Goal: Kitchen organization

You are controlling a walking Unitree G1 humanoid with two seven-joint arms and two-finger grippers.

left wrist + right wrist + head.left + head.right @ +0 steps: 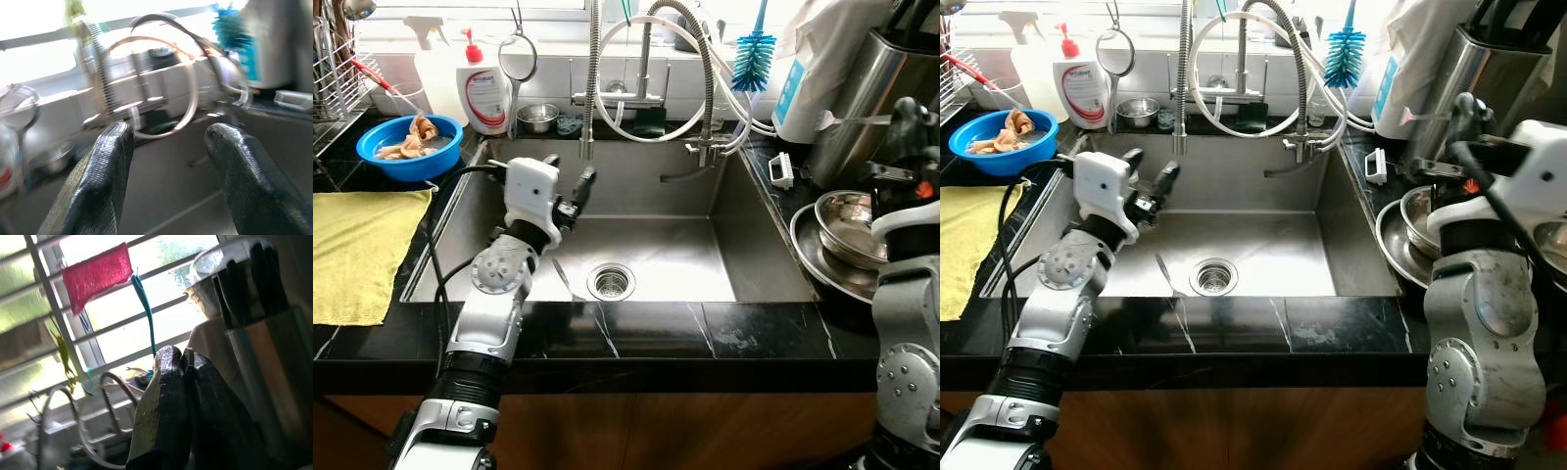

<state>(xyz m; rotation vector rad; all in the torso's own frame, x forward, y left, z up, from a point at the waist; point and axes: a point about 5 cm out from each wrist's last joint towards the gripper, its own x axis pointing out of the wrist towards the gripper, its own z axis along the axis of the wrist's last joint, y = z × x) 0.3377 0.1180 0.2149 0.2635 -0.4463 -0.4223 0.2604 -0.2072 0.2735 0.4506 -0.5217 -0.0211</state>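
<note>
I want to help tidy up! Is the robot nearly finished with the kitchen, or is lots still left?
Done so far: the sink looks emptied, with just its drain showing. Right now the left gripper is open above the basin, holding nothing, and the right gripper is shut and raised near the knife block. Probably left: the steel bowls stacked beside the sink, the blue bowl with scraps, and the yellow cloth.

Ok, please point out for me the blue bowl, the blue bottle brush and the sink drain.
Blue bowl (409, 157), left eye view, on its front rim.
Blue bottle brush (754, 61), left eye view, on the bristle head.
Sink drain (610, 281), left eye view, on the strainer's centre.
</note>
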